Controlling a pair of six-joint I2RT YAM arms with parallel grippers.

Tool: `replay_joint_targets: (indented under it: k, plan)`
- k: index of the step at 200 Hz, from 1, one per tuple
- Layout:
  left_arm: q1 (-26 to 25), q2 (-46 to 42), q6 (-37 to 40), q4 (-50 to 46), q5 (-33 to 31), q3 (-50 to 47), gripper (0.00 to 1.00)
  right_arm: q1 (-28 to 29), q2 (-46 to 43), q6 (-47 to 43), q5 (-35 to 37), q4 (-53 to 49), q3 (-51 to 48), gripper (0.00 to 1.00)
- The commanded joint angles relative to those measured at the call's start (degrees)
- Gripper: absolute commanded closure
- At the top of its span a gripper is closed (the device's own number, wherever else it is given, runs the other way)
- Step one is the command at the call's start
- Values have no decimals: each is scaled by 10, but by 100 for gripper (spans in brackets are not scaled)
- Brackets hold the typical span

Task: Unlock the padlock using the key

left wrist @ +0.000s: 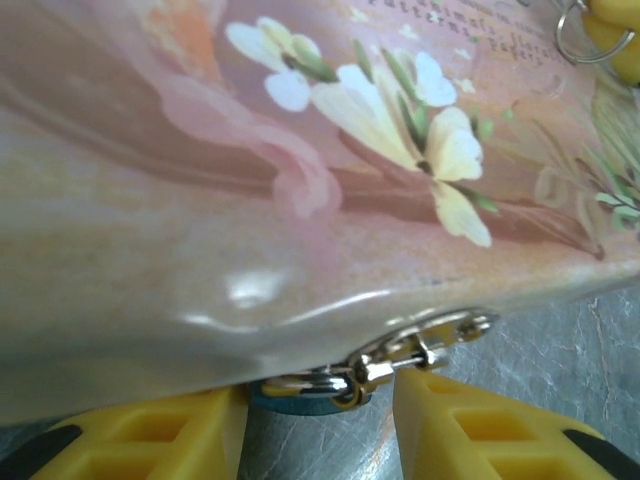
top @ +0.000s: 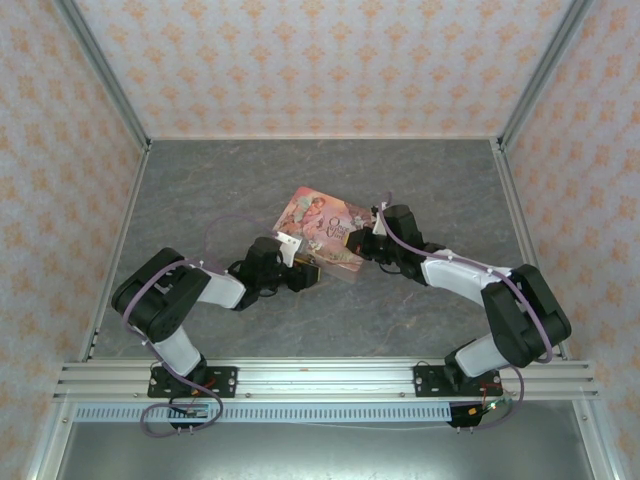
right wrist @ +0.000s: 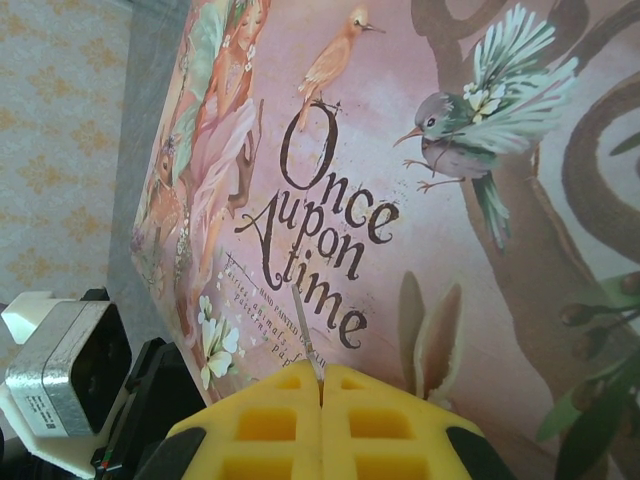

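The tiny teal padlock (left wrist: 300, 400) hangs under the front edge of the pink illustrated tin (left wrist: 300, 180), its metal shackle through the tin's silver clasp (left wrist: 420, 345). My left gripper (left wrist: 320, 430) is open, one yellow finger on each side of the padlock. The left finger (left wrist: 160, 440) sits at the padlock's edge and the right finger (left wrist: 480, 430) stands a little apart from it. My right gripper (right wrist: 321, 385) is shut on the key (right wrist: 306, 325), whose thin blade sticks out over the tin's lid. From above, the left gripper (top: 303, 268) is at the tin's near edge and the right gripper is over the right part of the lid.
The tin (top: 322, 230) lies slanted in the middle of the grey table (top: 200, 190). Patterned walls and metal rails (top: 115, 250) close in the sides and back. A silver key ring (left wrist: 578, 38) hangs by the right gripper's yellow fingers above the lid.
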Motion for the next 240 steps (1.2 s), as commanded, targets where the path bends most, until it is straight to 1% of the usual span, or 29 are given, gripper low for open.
replay_joint_targets:
  k: [1, 30, 81, 124, 161, 191, 195, 200, 220, 240]
  plan:
    - [-7, 7, -9, 2, -29, 19, 59, 7, 16, -3, 8, -9, -15, 100]
    - [-8, 10, -19, 0, -31, 25, 62, 8, 15, -3, 9, -8, -16, 100]
    - [-9, 10, -22, -11, -41, 30, 70, 8, 8, -11, 11, -3, -15, 100]
    - [-14, -12, -33, -52, -49, 40, 73, 9, -25, -53, 23, -24, 6, 100]
    - [-22, -44, -79, -118, -52, 61, 75, 8, -96, -117, 50, -59, 6, 100]
    - [-25, -70, -127, -182, -48, 85, 78, 11, -160, -168, 37, -64, -30, 100]
    - [-25, -73, -128, -190, -48, 88, 78, 12, -180, -175, 33, -65, -37, 100]
    - [-26, -78, -148, -200, -47, 91, 79, 14, -190, -182, 29, -65, -43, 100]
    - [-26, -96, -180, -243, -45, 108, 80, 37, -229, -209, 29, -65, -72, 100]
    - [-27, -111, -207, -290, -43, 127, 81, 75, -249, -234, 55, -54, -98, 100]
